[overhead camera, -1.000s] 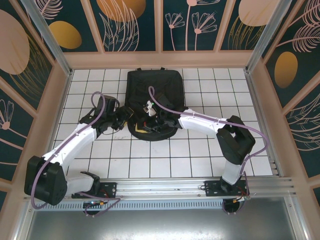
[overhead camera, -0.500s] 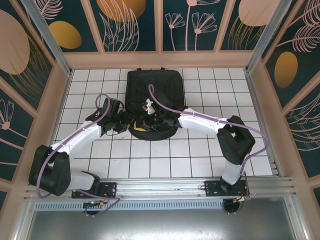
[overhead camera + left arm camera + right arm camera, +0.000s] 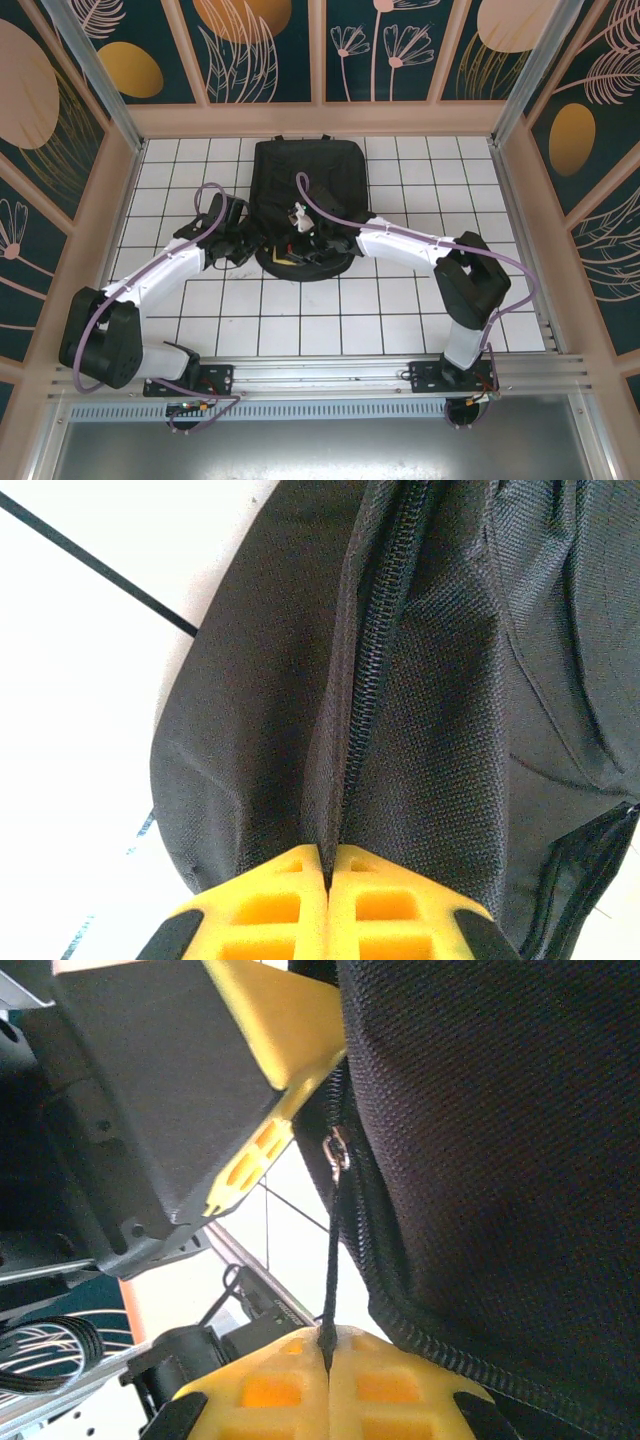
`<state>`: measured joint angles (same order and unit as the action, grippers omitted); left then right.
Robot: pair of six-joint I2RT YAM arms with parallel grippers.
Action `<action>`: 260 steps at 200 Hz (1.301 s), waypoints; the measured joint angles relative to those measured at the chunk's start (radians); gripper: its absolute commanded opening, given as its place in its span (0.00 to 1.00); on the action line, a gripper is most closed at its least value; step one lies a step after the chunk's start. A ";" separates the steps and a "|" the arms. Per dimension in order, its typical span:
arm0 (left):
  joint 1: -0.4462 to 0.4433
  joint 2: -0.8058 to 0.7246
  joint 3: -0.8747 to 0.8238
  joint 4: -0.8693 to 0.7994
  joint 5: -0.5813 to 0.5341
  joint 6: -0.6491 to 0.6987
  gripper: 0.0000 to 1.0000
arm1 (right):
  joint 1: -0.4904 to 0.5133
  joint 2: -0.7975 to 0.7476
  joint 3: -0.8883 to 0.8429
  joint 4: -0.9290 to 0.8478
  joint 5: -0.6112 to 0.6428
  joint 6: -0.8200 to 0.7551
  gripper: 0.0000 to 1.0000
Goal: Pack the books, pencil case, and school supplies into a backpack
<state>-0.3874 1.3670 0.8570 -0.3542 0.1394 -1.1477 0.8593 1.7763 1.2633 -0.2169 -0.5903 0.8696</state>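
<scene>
The black backpack (image 3: 305,185) lies flat at the back middle of the tiled table, its rounded end toward the arms. My left gripper (image 3: 328,865) is shut on a fold of the backpack's fabric (image 3: 340,780) beside a closed zip (image 3: 375,670). My right gripper (image 3: 328,1345) is shut on the thin black zip cord (image 3: 333,1260), which runs taut up to the metal zip slider (image 3: 336,1150). In the top view both grippers meet at the backpack's near edge, left gripper (image 3: 248,243), right gripper (image 3: 300,240). The books and school supplies are out of view.
The left gripper's yellow finger and grey body (image 3: 170,1110) sit close beside the zip slider in the right wrist view. White tiled table (image 3: 330,310) stretches in front of the backpack. Wooden walls (image 3: 90,240) enclose the table on three sides.
The left arm has lowered its gripper a little at the backpack's near left edge. The right gripper has stayed at the backpack's near edge.
</scene>
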 measured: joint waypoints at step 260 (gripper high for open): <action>0.100 -0.040 -0.016 -0.040 -0.078 0.158 0.00 | -0.085 -0.191 -0.126 -0.223 0.033 -0.166 0.00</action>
<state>-0.2871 1.3266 0.8406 -0.3939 0.0612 -0.9894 0.7746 1.5856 1.1374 -0.4400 -0.5571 0.7040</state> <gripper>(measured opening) 0.059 0.062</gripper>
